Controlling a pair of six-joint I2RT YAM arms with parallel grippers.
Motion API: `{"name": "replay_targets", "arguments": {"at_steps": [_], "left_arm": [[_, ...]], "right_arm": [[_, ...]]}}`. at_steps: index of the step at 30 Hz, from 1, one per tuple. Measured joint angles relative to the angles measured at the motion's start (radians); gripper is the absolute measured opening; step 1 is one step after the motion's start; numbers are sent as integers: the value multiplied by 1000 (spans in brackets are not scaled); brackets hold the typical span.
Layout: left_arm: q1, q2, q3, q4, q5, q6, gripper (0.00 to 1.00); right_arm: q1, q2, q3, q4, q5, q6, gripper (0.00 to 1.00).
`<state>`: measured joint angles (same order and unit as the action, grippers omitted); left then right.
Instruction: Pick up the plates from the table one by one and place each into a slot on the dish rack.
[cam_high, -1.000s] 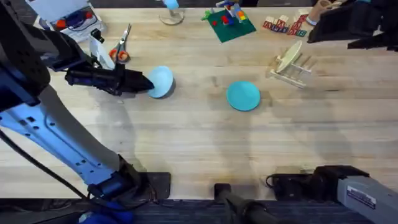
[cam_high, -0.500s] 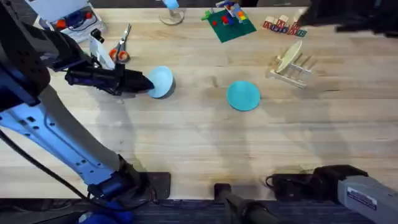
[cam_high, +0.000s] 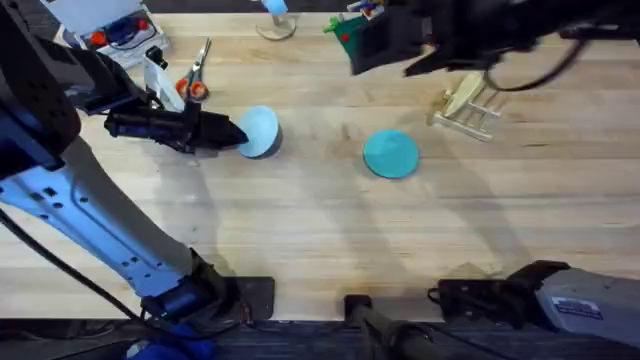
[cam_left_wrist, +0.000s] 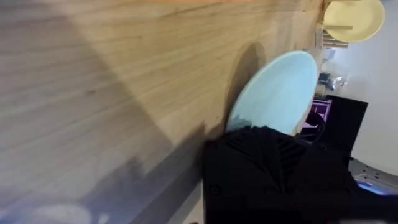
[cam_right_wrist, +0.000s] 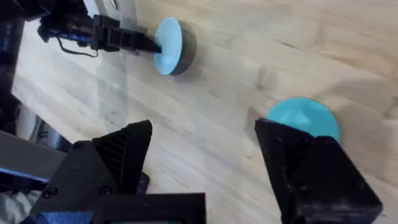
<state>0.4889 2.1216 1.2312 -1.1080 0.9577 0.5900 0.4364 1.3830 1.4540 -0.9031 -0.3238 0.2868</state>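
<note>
Left hand pinches the tilted pale-blue plate

Left arm is reaching forward from its base, left gripper closed on a plate edge. Right gripper is hanging high, fingers spread wide.

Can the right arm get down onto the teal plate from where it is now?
Probably yes. The right gripper is open and above the table, and the teal plate lies flat with bare wood around it. The dish rack and the left gripper, holding the pale blue plate, stand clear.
</note>
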Motion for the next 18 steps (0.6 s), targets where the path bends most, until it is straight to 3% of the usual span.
{"name": "replay_targets", "arguments": {"at_steps": [12, 18], "left_arm": [[0, 0, 0, 0, 0, 0, 40], [0, 0, 0, 0, 0, 0, 40]], "right_arm": [[69, 160, 0, 53, -14, 111, 996], [92, 229, 0, 182, -41, 123, 996]]}}
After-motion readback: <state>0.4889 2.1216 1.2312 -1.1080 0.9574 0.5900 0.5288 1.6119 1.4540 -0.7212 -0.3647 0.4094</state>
